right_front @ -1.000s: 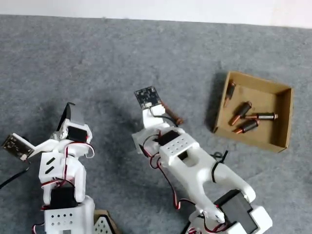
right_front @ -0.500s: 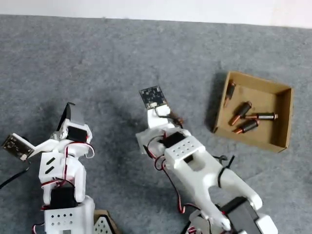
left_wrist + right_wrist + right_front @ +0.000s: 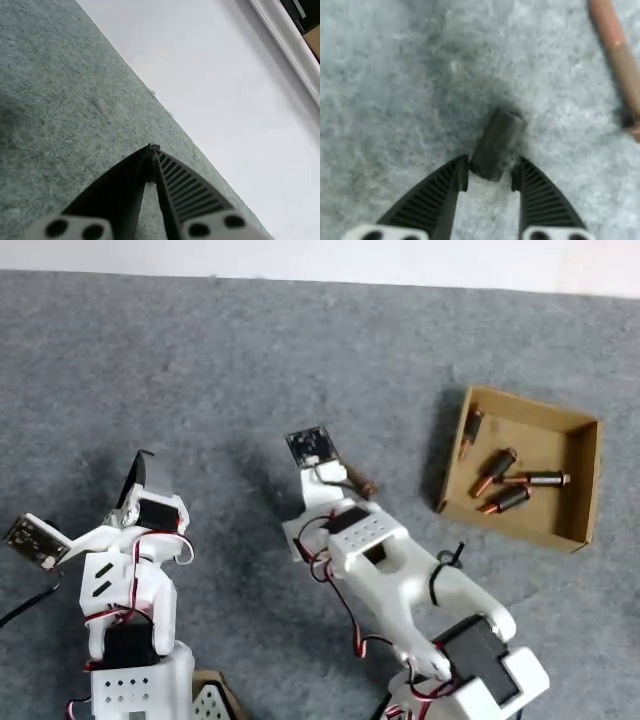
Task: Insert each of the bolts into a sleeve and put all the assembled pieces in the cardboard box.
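Observation:
A dark sleeve (image 3: 499,142) lies on the grey mat, its near end between the fingers of my right gripper (image 3: 490,172). That gripper is open, with a finger close on each side of the sleeve. A copper bolt (image 3: 617,55) lies just beyond it, and in the high view the bolt (image 3: 357,481) pokes out beside the right arm's wrist in mid-table. My left gripper (image 3: 151,148) is shut on nothing and points toward the mat's far edge; from above, the left gripper (image 3: 143,456) sits at the left. The cardboard box (image 3: 520,405) stands at the right.
Several assembled pieces (image 3: 497,470) lie inside the box. The mat ends at a white floor strip (image 3: 400,260) along the far side. A small brown corner (image 3: 215,682) shows near the left arm's base.
The right arm shifted slightly and came down a little over the sleeve and bolt. The left arm has kept still.

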